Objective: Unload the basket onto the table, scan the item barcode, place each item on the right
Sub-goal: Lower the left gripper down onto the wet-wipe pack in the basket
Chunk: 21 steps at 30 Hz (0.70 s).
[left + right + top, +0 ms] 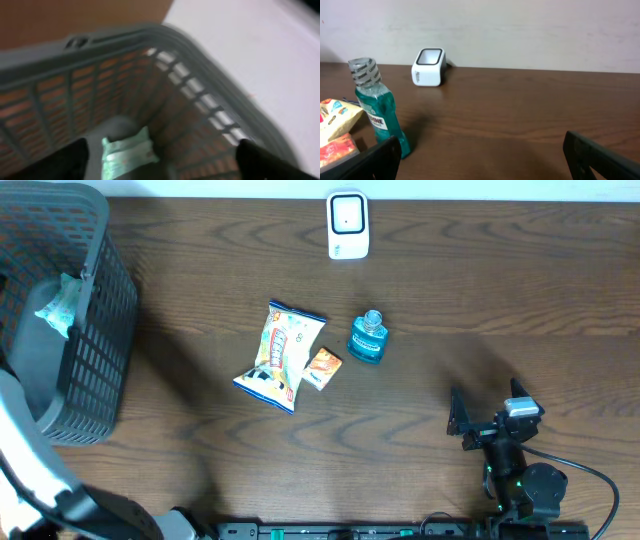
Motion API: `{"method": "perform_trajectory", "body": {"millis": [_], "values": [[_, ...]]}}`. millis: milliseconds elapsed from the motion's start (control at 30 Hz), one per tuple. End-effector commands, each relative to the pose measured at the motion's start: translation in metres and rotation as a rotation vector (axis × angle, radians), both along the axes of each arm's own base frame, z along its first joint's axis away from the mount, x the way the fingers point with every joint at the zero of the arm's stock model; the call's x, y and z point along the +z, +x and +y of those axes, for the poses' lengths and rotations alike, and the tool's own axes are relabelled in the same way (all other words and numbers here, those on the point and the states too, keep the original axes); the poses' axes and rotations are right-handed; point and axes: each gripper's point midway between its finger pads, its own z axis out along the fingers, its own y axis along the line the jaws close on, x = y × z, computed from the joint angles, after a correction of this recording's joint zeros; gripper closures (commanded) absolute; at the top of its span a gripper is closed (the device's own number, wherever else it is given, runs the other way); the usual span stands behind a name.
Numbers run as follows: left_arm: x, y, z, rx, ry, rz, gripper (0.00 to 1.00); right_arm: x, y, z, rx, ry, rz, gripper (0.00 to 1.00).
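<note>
The white barcode scanner (pixel 348 225) stands at the table's far edge, also in the right wrist view (pixel 429 66). A pale green packet (pixel 127 152) lies inside the grey basket (pixel 210 115). My left gripper (pixel 162 152) hangs open above it, black fingers (pixel 65 161) spread wide to either side; this view is blurred. On the table lie a chips bag (pixel 282 355), a small orange packet (pixel 322 367) and a teal mouthwash bottle (pixel 367 338). My right gripper (pixel 490 415) is open and empty, right of the bottle (pixel 377 110).
The dark mesh basket (pixel 95 330) fills the table's left end, the green packet (pixel 60 305) showing inside it. My left arm (pixel 25 450) reaches over its near side. A pale wall rises behind the table.
</note>
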Motion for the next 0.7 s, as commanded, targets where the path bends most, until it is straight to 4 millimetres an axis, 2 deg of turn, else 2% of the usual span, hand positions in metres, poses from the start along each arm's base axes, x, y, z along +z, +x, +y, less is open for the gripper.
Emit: {"method": "perform_trajectory", "body": {"millis": [0, 167, 300, 400, 533, 667], "values": [[-0.038, 0.003, 0.021, 0.089, -0.067, 0.056, 0.02, -0.001, 0.000, -0.001, -0.008, 0.013, 0.003, 0.01], [-0.103, 0.021, 0.029, 0.065, -0.133, 0.164, 0.02, -0.001, 0.000, -0.001, -0.008, 0.013, 0.004, 0.01], [-0.168, 0.035, 0.025, -0.002, -0.159, 0.300, 0.02, -0.001, 0.000, -0.001, -0.008, 0.013, 0.004, 0.01], [-0.209, 0.043, 0.018, -0.030, -0.195, 0.363, 0.02, -0.001, 0.000, -0.001, -0.008, 0.013, 0.003, 0.01], [-0.238, 0.055, 0.009, -0.074, -0.202, 0.396, 0.02, -0.001, 0.000, -0.001, -0.008, 0.013, 0.004, 0.01], [-0.244, 0.062, 0.003, -0.089, -0.187, 0.404, 0.02, -0.001, 0.000, -0.001, -0.008, 0.013, 0.004, 0.01]]}}
